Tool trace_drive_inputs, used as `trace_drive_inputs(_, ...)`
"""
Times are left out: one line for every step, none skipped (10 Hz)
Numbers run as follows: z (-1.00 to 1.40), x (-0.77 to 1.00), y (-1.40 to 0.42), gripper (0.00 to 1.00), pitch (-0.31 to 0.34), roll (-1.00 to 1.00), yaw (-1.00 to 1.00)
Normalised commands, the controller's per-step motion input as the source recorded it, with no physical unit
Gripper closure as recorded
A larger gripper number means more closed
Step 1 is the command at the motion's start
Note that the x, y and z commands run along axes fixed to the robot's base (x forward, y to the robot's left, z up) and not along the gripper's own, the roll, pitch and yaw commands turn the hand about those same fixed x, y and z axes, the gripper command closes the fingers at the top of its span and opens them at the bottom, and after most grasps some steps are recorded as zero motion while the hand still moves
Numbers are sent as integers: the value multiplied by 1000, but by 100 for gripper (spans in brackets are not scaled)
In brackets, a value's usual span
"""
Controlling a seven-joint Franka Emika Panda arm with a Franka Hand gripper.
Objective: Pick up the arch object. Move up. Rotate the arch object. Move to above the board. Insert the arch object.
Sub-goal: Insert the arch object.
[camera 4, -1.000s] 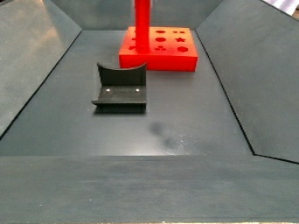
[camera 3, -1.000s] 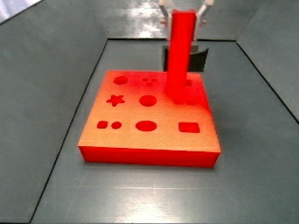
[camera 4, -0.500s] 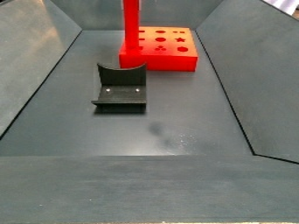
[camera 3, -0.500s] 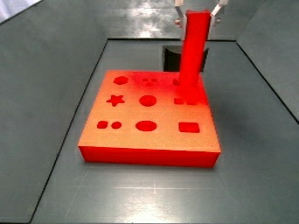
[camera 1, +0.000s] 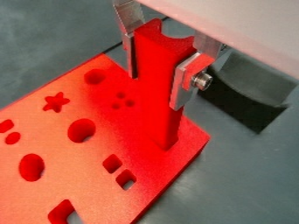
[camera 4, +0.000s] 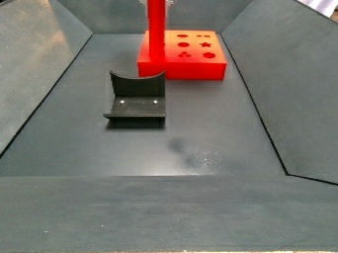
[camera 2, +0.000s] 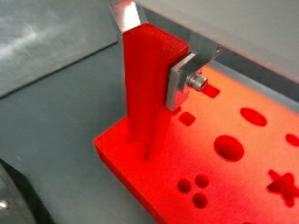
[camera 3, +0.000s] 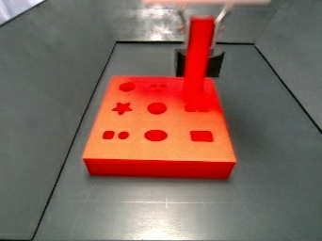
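The arch object is a long bright red bar with a curved notch in its upper end. It stands upright, and my gripper is shut on its upper part, silver fingers pressed on two opposite faces. Its lower end meets the top of the board near one edge; whether it sits in a recess I cannot tell. Both side views show the arch object upright on the orange-red board. The gripper is blurred at the bar's top.
The dark fixture stands on the grey floor apart from the board, and shows behind it in a side view. Sloped grey walls enclose the floor. Star, round and square recesses cover the board's top.
The arch object has come down in the gripper, and its lower end now reaches the board's top. It also shifted slightly sideways between frames.
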Motion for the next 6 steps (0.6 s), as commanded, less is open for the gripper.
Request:
trace_drive_inputs(-537,17,0,100,-71,0,-126)
trace_drive_inputs(-640,163,0,100,-99,0,-126)
trace_drive_inputs(-506,183,0,100,-76,0,-71)
trace_drive_inputs(-371,29,0,100,-113,0,-17)
trace_drive_inputs(-271,0,0,100,-150,-33,-51)
trace_drive_inputs(-209,0,0,100,-220,-100,0)
